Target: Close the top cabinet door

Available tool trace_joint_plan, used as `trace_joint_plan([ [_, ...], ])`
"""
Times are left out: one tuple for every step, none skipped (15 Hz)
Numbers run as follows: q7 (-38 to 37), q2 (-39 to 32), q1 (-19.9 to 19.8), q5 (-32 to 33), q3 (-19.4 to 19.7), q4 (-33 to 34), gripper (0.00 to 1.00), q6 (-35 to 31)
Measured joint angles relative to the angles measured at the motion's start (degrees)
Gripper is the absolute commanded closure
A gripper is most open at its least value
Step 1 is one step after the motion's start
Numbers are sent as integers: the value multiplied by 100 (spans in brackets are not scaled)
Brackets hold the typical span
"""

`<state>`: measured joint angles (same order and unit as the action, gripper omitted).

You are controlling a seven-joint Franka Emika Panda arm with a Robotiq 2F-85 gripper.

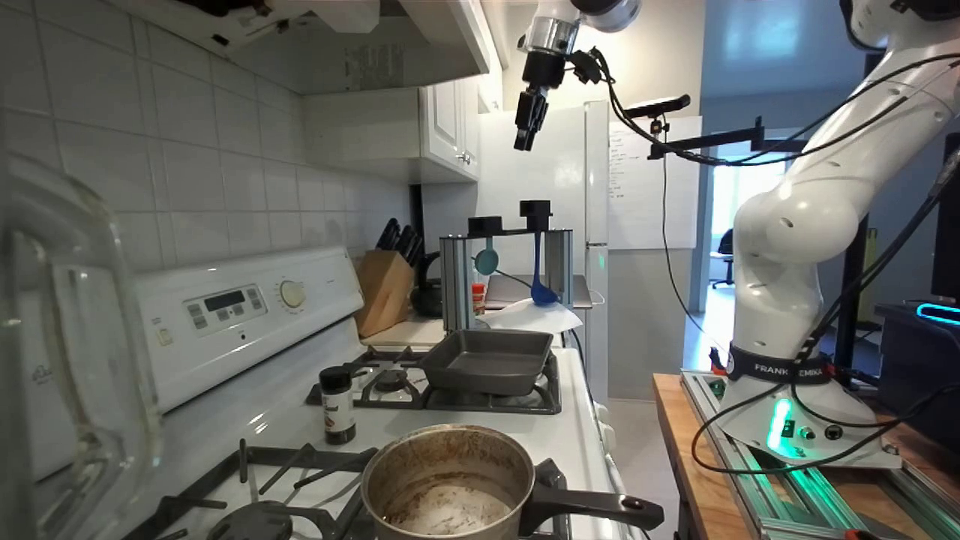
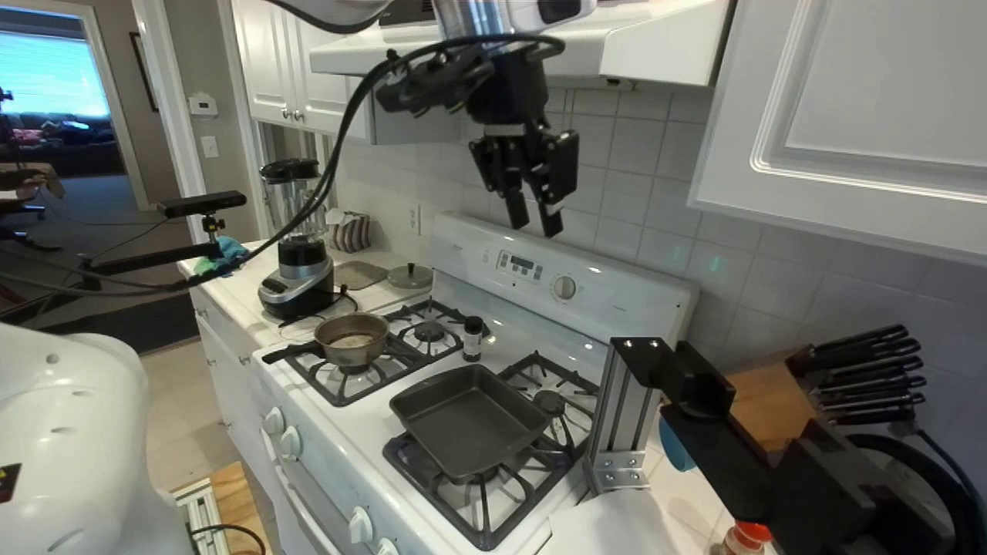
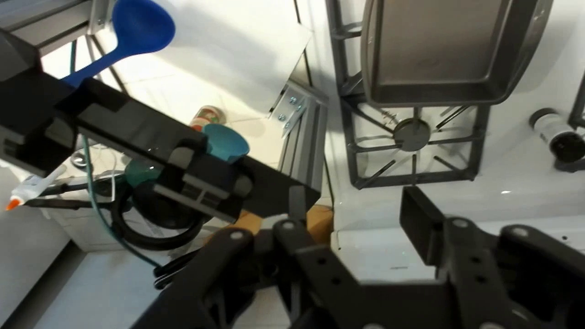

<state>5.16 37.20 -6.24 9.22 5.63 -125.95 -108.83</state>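
Observation:
The white wall-cabinet door with a moulded panel [image 2: 871, 92] fills the upper right of an exterior view, cut off by the frame. It also shows edge-on beside the range hood in an exterior view [image 1: 444, 124], with small knobs low on the cabinet front. It looks flush with the cabinet; I cannot tell if any gap remains. No cabinet door can be made out in the wrist view. My gripper [image 1: 523, 141] points down in the air over the stove side, apart from the door. Its fingers are spread with nothing between them, also in the other views [image 2: 533, 221] [image 3: 358, 210].
The range hood [image 2: 663, 42] is close behind the gripper. Below are a dark square pan [image 2: 470, 420], a pot [image 2: 353, 339] and a spice jar [image 2: 473, 339] on the stove. A black utensil rack [image 2: 717, 455] and knife block [image 1: 384, 281] stand under the cabinet.

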Motion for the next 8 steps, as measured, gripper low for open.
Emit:
trace_joint_plan([
  [-41,144,67,-54,-70,-251,6,-2],
  [-77,275,131,-90,-129,-487,0,-13],
  [-126,395,189,-110,-183,-713,0,-23],
  [-175,490,233,-136,-227,-920,0,-24],
  [-220,562,273,-175,-260,-1108,0,-25],
  [-253,610,313,-223,-280,-1278,0,-26],
  [-256,639,364,-295,-282,-1436,0,-71],
  [-248,656,425,-358,-279,-1598,0,-164],
])
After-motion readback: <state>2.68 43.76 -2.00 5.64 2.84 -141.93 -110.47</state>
